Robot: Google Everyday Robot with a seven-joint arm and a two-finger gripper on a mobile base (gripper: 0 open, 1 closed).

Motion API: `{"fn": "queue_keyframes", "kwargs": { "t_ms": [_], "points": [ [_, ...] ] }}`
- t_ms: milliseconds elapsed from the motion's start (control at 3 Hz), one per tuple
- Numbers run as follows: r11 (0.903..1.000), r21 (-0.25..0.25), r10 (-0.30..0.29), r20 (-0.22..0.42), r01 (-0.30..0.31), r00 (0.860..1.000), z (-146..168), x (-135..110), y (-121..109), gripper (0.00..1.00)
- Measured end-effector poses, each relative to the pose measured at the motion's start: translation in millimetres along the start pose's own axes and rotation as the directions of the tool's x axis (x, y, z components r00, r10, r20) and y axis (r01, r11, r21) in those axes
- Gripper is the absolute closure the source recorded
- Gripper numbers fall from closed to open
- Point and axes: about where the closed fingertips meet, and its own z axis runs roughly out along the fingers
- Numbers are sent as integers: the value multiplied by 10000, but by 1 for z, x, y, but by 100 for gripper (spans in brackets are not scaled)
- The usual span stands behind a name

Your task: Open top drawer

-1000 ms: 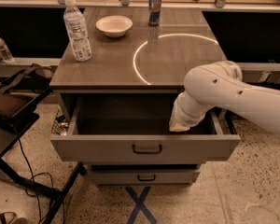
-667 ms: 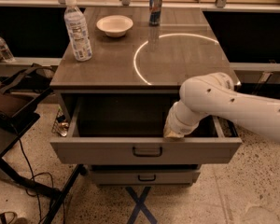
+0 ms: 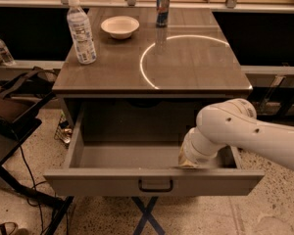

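Top drawer (image 3: 98,182) stands wide open under worktop (image 3: 112,72); end effector (image 3: 188,161) inside it, right of centre, behind drawer front; grip state cannot be told

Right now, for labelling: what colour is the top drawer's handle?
Black loop handle, camera view; tool inside open grey top drawer.

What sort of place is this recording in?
Likely an office break area: counter holding a water bottle, bowl and can; end effector inside the open top drawer, near its front.
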Motion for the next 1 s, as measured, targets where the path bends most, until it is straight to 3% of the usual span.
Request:
{"fn": "queue_keyframes", "kwargs": {
  "t_ms": [333, 1000],
  "points": [
    [9998, -203, -83, -533, 72, 9985, -13, 3, 44, 100],
    [9909, -1289, -538, -1078, 397, 9927, -3, -8, 100, 100]
  ]
}}
